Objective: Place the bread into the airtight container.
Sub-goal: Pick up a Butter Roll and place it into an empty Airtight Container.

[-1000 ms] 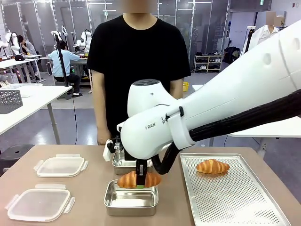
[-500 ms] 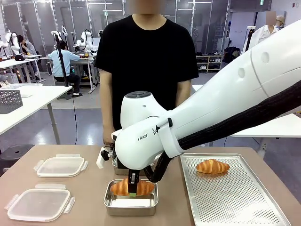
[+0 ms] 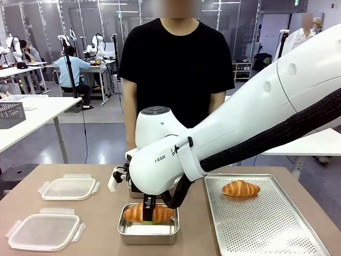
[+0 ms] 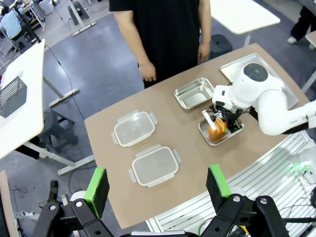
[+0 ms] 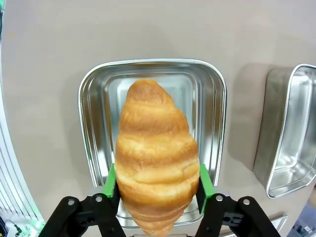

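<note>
A golden-brown croissant [image 3: 139, 213] lies low in the near steel container [image 3: 148, 238], right at its floor. My right gripper [image 3: 149, 214] reaches straight down onto it. In the right wrist view its green pads [image 5: 110, 181] press both sides of this bread [image 5: 157, 148] over the container [image 5: 94, 103]. A second croissant [image 3: 241, 188] rests at the far end of the perforated tray [image 3: 266, 229]. High above the table, my left gripper [image 4: 158, 187] hangs open and holds nothing; from there I see the right gripper [image 4: 220, 120] over the container [image 4: 232, 136].
A second steel container [image 3: 134, 193] stands just behind the first. Two clear plastic lids [image 3: 69, 188] [image 3: 45, 232] lie at the table's left. The person [image 3: 176, 69] stands at the far edge, arms down.
My right gripper has come down and slightly left, bringing the croissant from above the container's rim down into it. The person has shifted to the right.
</note>
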